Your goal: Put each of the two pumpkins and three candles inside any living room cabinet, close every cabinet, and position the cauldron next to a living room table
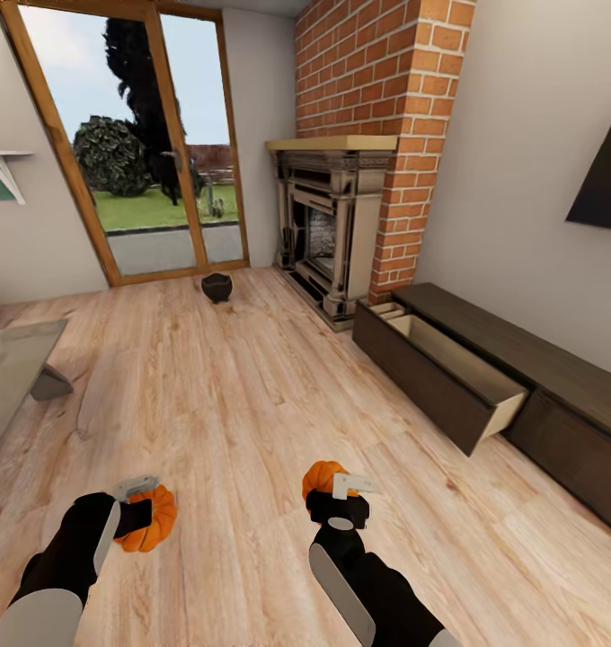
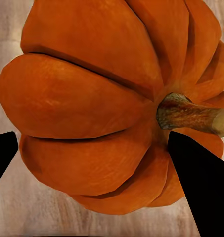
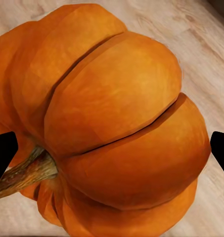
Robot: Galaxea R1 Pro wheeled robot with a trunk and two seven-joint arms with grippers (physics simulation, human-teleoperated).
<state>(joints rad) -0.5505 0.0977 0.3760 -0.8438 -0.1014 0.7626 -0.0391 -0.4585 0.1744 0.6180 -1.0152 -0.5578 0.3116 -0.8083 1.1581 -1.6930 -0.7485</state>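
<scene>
Left tool point(image 1: 142, 512) and right tool point(image 1: 340, 497) each clenched on a ribbed orange pumpkin point(image 1: 153, 521) point(image 1: 322, 477). Neither stowed; dark wood cabinet point(image 1: 521, 359) has its drawer point(image 1: 458, 364) open ahead-right of the right tool (candles unseen). Black round cauldron point(image 1: 216, 287) sits far ahead, apart from the grey glass table point(image 1: 9, 368).

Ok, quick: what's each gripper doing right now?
Left gripper: closed on a pumpkin.
Right gripper: closed on the other pumpkin.

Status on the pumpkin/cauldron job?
Done: cabinet drawer is open and looks empty. In hand: left gripper and right gripper each hold a pumpkin. Left: stow both, candles, close up, move cauldron by table.
</scene>
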